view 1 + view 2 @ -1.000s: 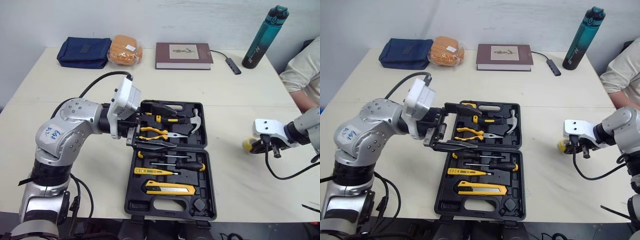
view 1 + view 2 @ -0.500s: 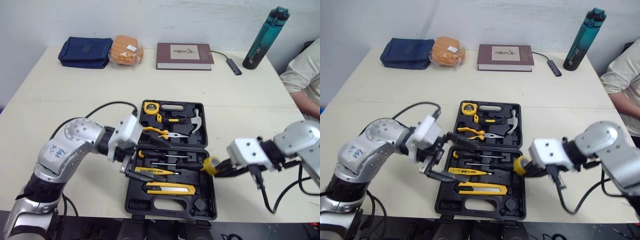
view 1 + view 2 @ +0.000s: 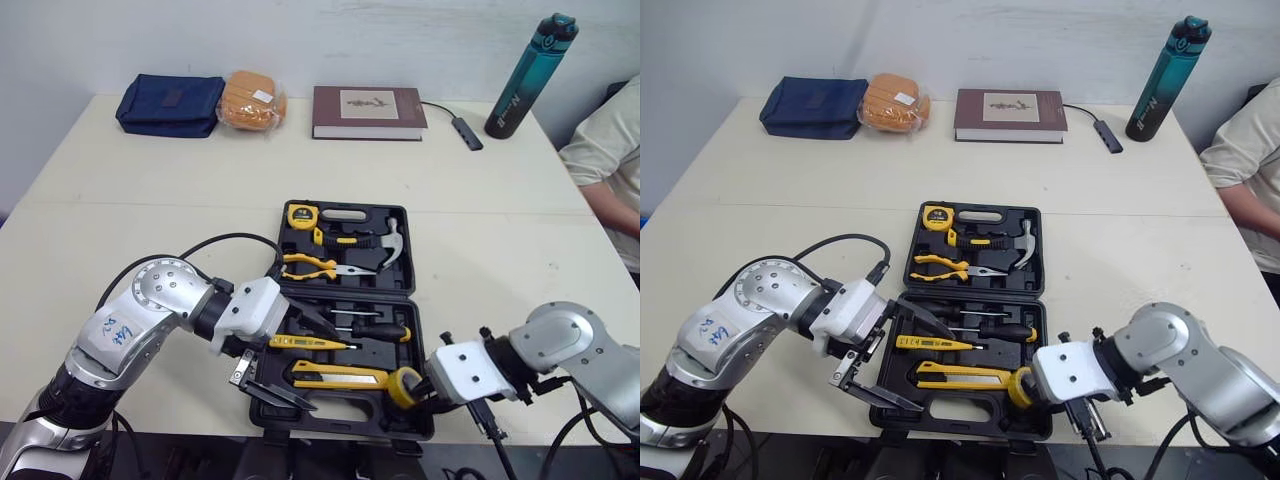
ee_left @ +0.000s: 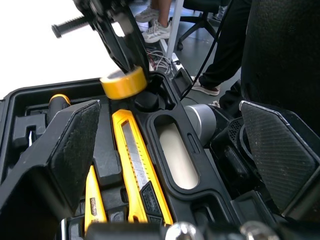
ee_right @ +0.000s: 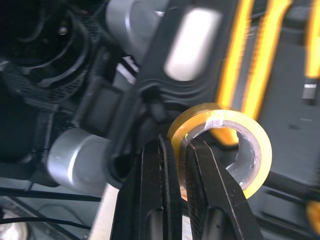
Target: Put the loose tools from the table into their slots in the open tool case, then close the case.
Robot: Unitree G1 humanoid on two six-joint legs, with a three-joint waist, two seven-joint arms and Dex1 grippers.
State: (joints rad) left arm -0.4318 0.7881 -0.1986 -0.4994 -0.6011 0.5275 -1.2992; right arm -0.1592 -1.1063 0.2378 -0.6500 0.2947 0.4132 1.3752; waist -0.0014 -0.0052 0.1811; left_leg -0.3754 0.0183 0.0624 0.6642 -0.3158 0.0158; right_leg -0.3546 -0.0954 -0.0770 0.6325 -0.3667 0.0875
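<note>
Clutter sits well beyond the far side of the open tool case point(image 3: 385, 352): a blue pouch point(image 3: 168, 104), an orange packet point(image 3: 252, 99), a book point(image 3: 368, 110), a small adapter point(image 3: 465, 131) and a water bottle point(image 3: 528, 75). A person's sleeve point(image 3: 605, 150) shows off the case's far right.

Inside the case, a tape measure point(image 3: 301, 214), pliers point(image 3: 320, 265) and a hammer point(image 3: 388, 245) fill the far half. Screwdrivers point(image 3: 370, 328) and a yellow utility knife point(image 3: 340, 375) lie in the near half, the knife's long axis running along the near rim.

The left gripper point(image 3: 322, 368) hangs at the case's near-left corner with its fingers spread wide and nothing between them. One finger reaches over the screwdriver row and the other sits at the near rim, so they bracket the knife's left end.

The right gripper point(image 5: 181, 147) pinches the wall of the yellow tape roll point(image 3: 404, 386), one finger inside the hole. The roll hangs over the case's near-right corner, just beside the knife's right end and above a dark round recess point(image 4: 146, 100). It is tilted, its hole facing mostly upward.
</note>
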